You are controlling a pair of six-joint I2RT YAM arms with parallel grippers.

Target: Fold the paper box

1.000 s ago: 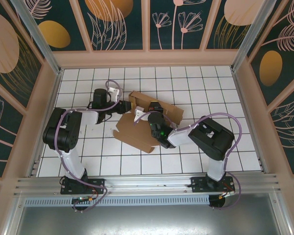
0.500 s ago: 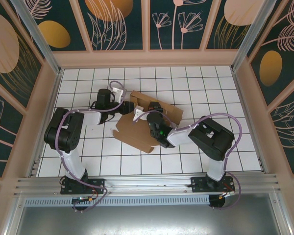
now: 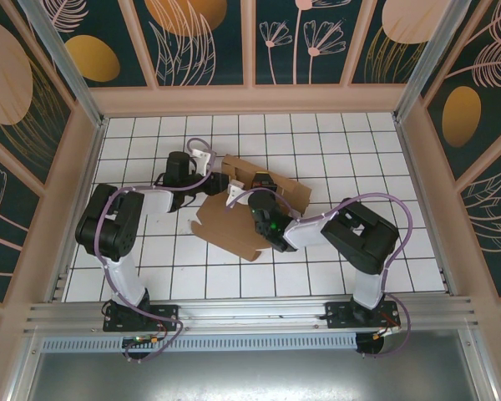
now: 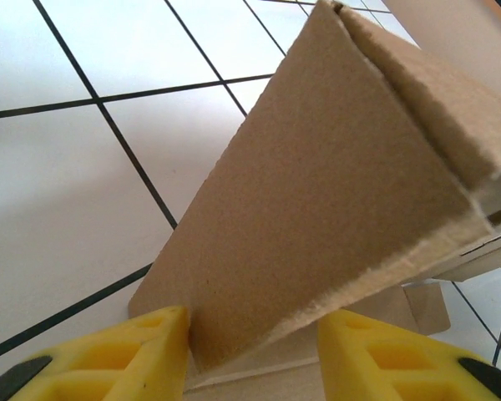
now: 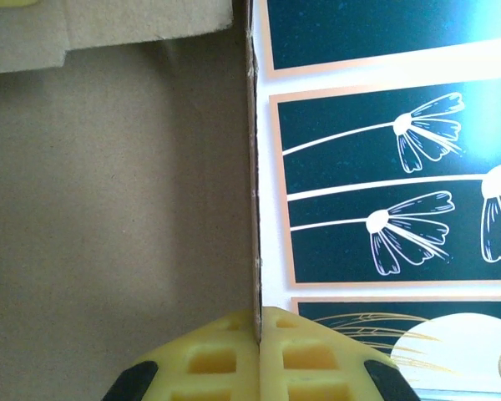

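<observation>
While the paper box (image 3: pixel 230 227) lies on the counter (image 3: pixel 334 142), right claw (image 5: pixel 259 347) clenched on its panel edge, left claw (image 4: pixel 250 338) spread (flap between fingers (image 4: pixel 150 351)).

The left gripper (image 4: pixel 250 359) shows its two yellow fingers (image 4: pixel 150 351) at the near edge, standing well apart. Between them rises a tilted brown panel of the paper box (image 4: pixel 334 184) (its rough cut edge runs toward the right finger), with its low corner just beside the left finger. Behind lies the white tiled surface (image 4: pixel 67 209), crossed by dark lines.
</observation>
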